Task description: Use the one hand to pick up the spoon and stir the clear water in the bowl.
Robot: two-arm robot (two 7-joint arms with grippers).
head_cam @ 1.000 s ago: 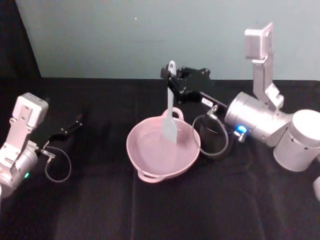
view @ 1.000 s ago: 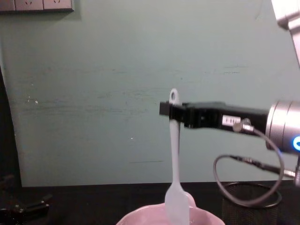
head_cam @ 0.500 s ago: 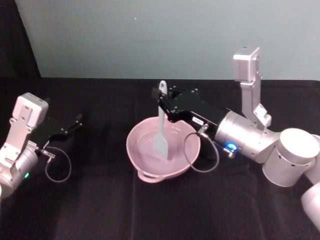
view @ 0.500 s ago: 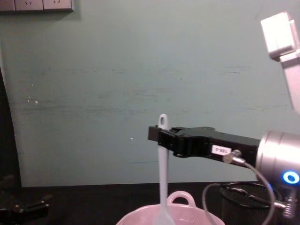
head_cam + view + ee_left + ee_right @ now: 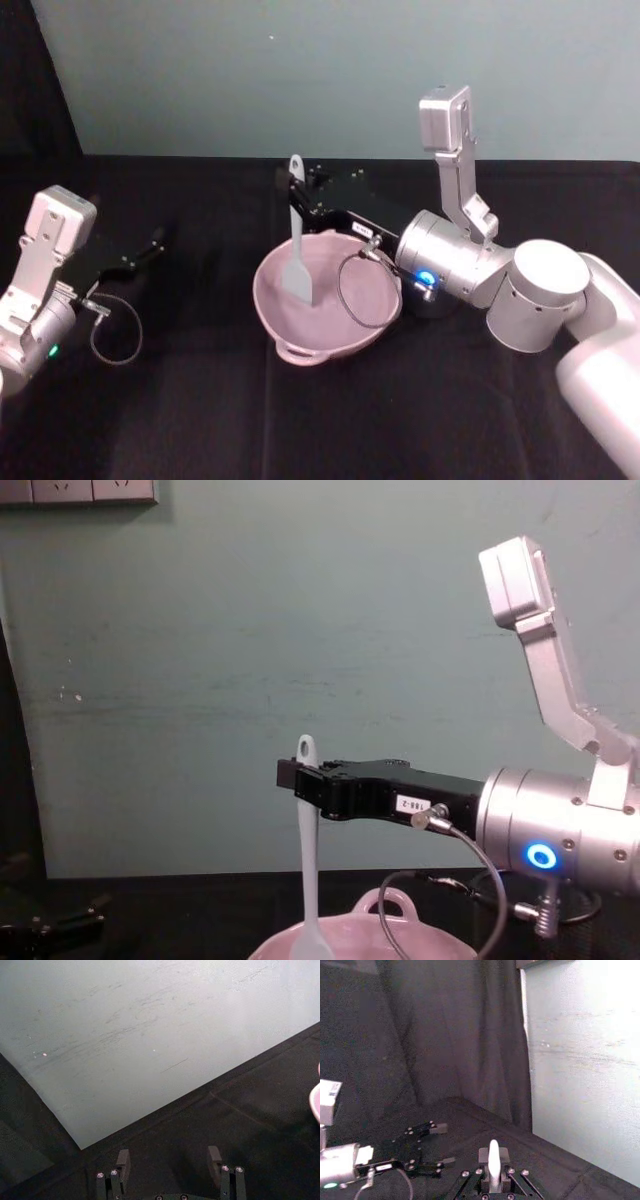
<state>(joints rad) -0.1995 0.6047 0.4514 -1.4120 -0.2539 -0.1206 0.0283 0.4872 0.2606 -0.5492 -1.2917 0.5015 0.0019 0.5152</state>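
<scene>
My right gripper [image 5: 299, 196] is shut on the upper handle of the white spoon [image 5: 296, 235], which hangs upright. The spoon's flat blade reaches down inside the pale pink bowl [image 5: 330, 322], on its left side. The water [image 5: 335, 295] is barely visible against the pink. In the chest view the right gripper [image 5: 297, 778] clamps the spoon [image 5: 307, 865] just below its hole, and the blade shows in front of the bowl's far rim. The right wrist view shows the spoon's handle end [image 5: 493, 1159] between the jaws. My left gripper [image 5: 150, 246] rests open at the left, empty.
A black mesh cup [image 5: 438, 304] stands right of the bowl, mostly hidden behind the right arm. A black cloth [image 5: 300, 420] covers the table, with a teal wall behind. The left gripper [image 5: 169, 1160] faces bare cloth, the bowl's edge [image 5: 316, 1102] far to its side.
My right gripper has carried the spoon leftwards and lower. The blade now sits deeper in the bowl, toward its left side. The left arm has not moved.
</scene>
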